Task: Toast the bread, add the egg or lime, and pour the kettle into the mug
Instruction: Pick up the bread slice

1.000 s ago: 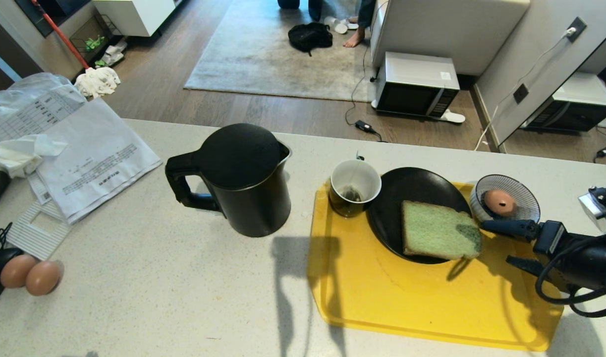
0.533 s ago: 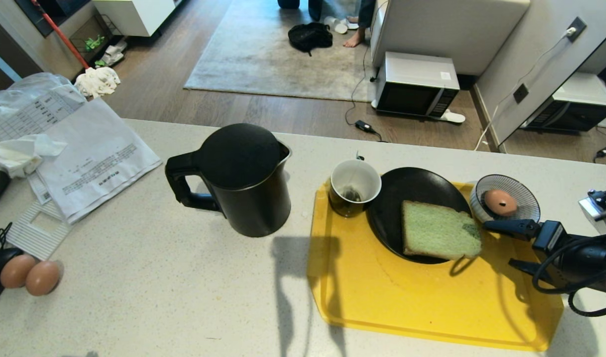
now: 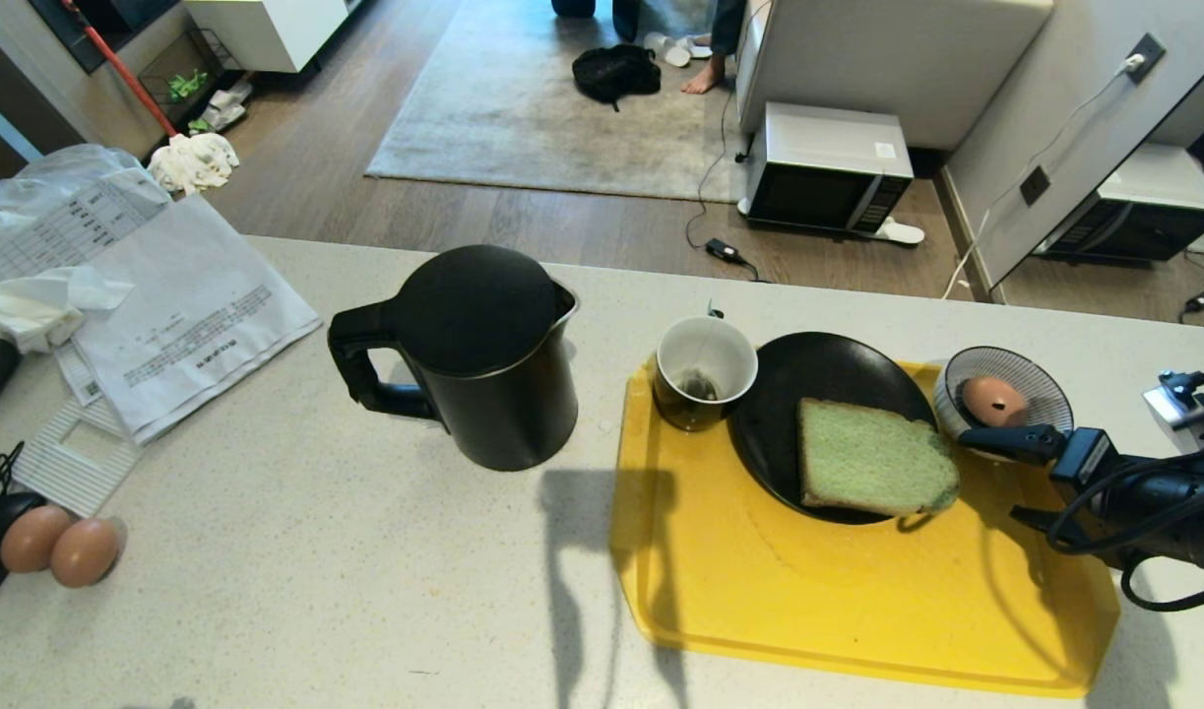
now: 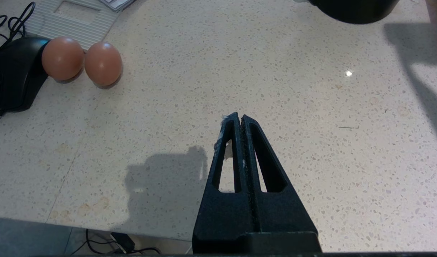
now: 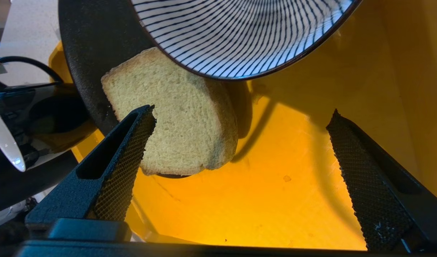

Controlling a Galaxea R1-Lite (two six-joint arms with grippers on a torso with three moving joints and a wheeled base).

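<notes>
The pale green bread [image 3: 872, 468] lies on a black plate [image 3: 808, 379] on the yellow tray [image 3: 808, 601]. My right gripper [image 3: 991, 477] hovers open over the tray's right part, just right of the bread's corner, holding nothing. In the right wrist view the bread [image 5: 175, 117] sits ahead of one finger of that gripper [image 5: 241, 113]. The mug [image 3: 705, 372] holds a tea bag, left of the plate. Left of the tray stands the black kettle [image 3: 483, 354]. An egg [image 3: 993, 400] rests in the striped bowl [image 3: 1040, 389]. No lime is in view. The left gripper [image 4: 238, 117] is shut over bare counter.
Two more brown eggs [image 3: 60, 547] lie at the counter's near left beside a black mouse [image 4: 11, 71]. Papers [image 3: 168, 305] cover the far left. The striped bowl [image 5: 239, 35] sits just beyond the right gripper's fingers. Beyond the counter's far edge is floor with a microwave [image 3: 823, 167].
The right gripper has shifted slightly toward the bowl, and its shadow on the bread's corner has shrunk. It stays open. The left arm and all objects are unmoved.
</notes>
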